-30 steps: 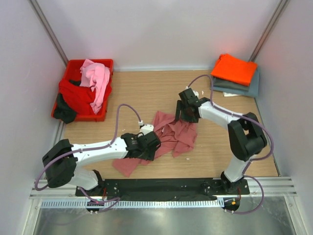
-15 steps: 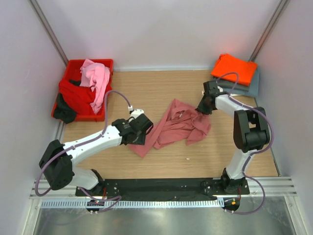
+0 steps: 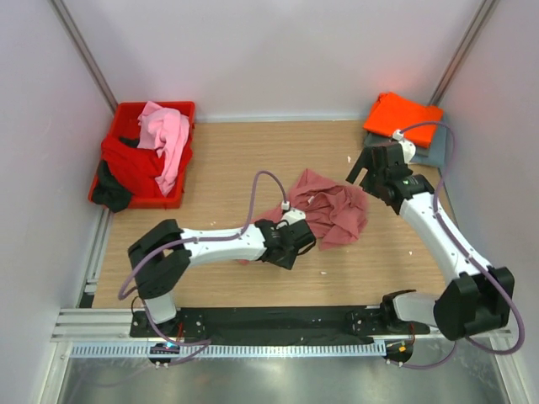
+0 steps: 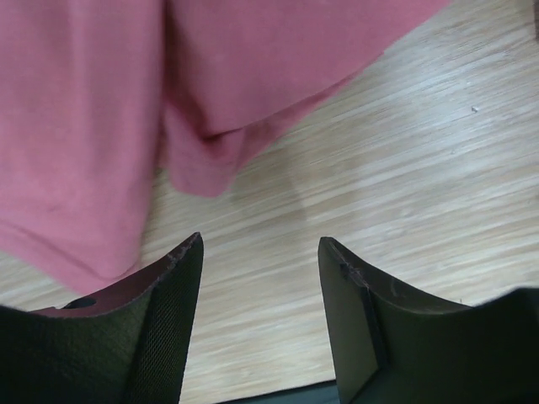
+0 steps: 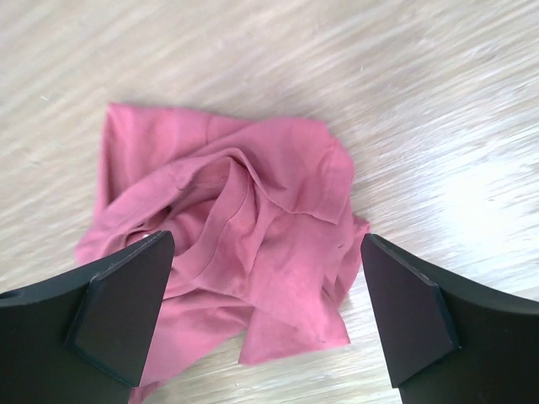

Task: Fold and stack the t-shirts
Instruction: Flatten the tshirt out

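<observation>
Crumpled dusty salmon-pink cloth t-shirt (image 3: 333, 206) lies on wooden surface (image 3: 227, 160), slightly right of centre. Left claw (image 4: 261, 244) spread, empty, low at shirt's near-left edge (cloth just beyond fingertips). Right claw (image 5: 265, 244) spread wide, empty, above shirt's far-right side. Folded orange t-shirt (image 3: 402, 118) sits on grey-blue t-shirt (image 3: 434, 151), far right corner.

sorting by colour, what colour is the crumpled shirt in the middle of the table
Plain dusty salmon pink shirt; clearest in the right wrist view.
</observation>
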